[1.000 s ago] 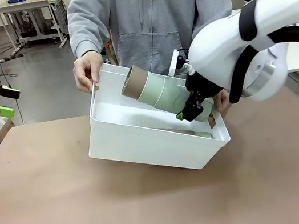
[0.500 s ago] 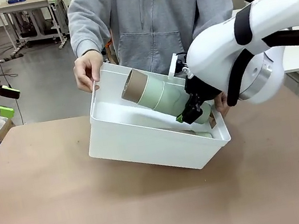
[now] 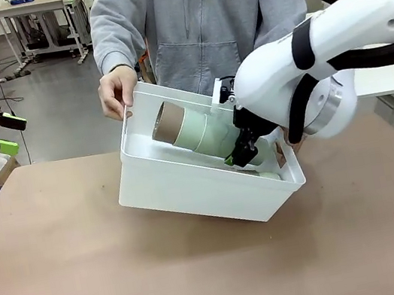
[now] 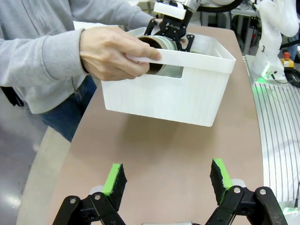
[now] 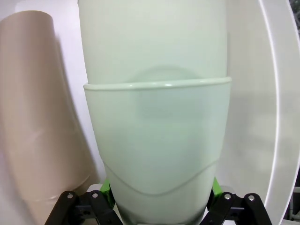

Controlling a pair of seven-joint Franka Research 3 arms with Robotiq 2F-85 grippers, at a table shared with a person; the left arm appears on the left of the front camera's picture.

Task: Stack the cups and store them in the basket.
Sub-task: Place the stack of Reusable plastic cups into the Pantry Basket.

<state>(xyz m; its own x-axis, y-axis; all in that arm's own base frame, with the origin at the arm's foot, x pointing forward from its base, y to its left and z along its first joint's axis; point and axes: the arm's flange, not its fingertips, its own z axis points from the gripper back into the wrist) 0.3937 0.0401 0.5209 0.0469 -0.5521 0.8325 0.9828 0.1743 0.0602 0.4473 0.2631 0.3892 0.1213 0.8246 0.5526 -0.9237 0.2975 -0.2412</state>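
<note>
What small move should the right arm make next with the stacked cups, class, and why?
Probably lower a little further, then release. The right end effector is shut on the stack of cups, which lies tilted inside the basket above its floor, while a person's hand tips the basket.

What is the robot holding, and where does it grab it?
The right gripper is shut on the stack of cups, gripping its mint-green end inside the basket. The left gripper is open, holding nothing.
</note>
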